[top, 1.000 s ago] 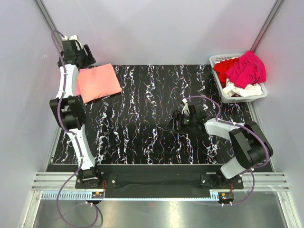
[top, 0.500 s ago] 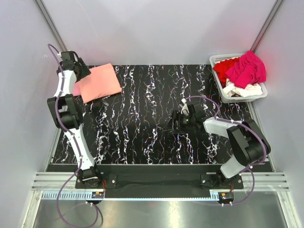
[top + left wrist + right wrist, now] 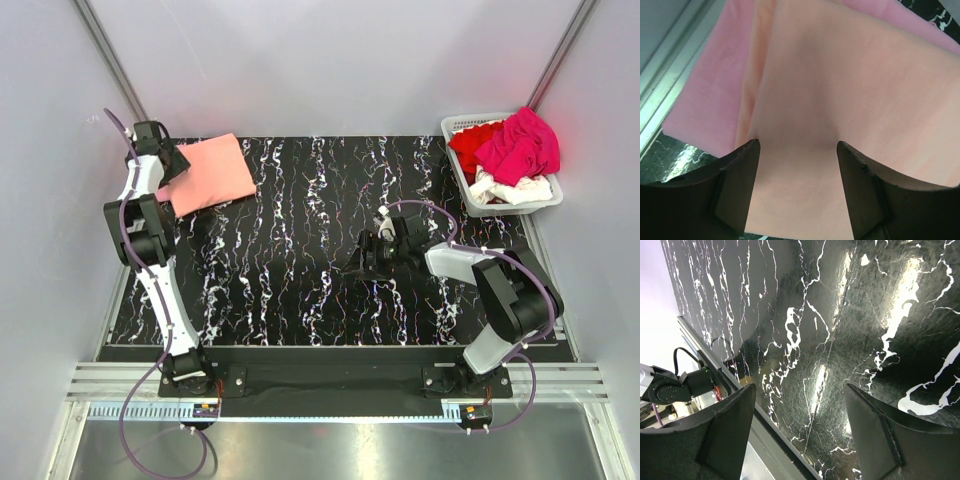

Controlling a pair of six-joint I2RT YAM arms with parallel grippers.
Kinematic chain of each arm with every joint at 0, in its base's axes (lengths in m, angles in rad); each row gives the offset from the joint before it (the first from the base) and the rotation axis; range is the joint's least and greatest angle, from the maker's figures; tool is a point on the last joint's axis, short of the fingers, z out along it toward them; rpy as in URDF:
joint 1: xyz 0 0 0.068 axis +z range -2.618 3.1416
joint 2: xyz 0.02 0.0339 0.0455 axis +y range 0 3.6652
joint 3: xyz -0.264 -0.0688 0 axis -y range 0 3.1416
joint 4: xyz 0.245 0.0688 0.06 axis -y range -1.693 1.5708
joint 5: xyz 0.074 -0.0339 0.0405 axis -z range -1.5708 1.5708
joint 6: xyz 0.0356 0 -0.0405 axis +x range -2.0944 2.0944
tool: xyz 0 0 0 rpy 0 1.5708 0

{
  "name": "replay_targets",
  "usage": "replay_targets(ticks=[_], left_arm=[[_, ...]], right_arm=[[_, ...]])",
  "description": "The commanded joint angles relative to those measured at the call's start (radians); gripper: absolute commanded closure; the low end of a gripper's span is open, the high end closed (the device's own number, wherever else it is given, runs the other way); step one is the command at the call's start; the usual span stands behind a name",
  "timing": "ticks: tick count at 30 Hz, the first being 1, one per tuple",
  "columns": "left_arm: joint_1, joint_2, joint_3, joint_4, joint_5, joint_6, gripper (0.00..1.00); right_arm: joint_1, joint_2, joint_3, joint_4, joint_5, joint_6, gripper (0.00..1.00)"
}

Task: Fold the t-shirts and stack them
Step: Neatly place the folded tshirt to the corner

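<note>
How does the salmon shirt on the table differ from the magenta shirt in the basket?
The salmon shirt is folded flat; the magenta shirt is crumpled. The salmon shirt lies far left on the table; the magenta shirt heaps in the basket, far right. Both are plain fabric.

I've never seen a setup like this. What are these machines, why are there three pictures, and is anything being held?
These are two robot arms, a left arm and a right arm, bolted at the near edge of a black marbled table. The wide picture looks down from above. The other two come from small cameras on each wrist, so the two dark shapes at the bottom of each are that claw's fingers.

The left claw hovers open over a folded salmon-orange t-shirt, which lies on a light pink t-shirt in the far left corner. The right claw is open over bare table, holding nothing. At the far right, a white basket holds a crumpled magenta shirt, red shirt and white shirt.
</note>
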Motion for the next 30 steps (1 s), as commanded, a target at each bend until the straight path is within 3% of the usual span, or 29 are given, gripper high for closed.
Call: replay_targets(ticks=[1, 9, 17, 30], left_arm=[[0.008, -0.013, 0.005, 0.082, -0.108, 0.001, 0.31], [0.008, -0.038, 0.027, 0.087, -0.244, 0.092, 0.29], [0.030, 0.115, 0.221, -0.033, -0.113, 0.063, 0.28], [0.060, 0.103, 0.197, 0.004, -0.024, 0.055, 0.32]], right_arm=[[-0.008, 0.006, 0.036, 0.005, -0.027, -0.014, 0.21], [-0.010, 0.013, 0.041, 0.004, -0.035, -0.015, 0.21], [-0.010, 0.017, 0.043, 0.002, -0.038, -0.015, 0.21], [-0.010, 0.020, 0.049, -0.004, -0.036, -0.017, 0.20]])
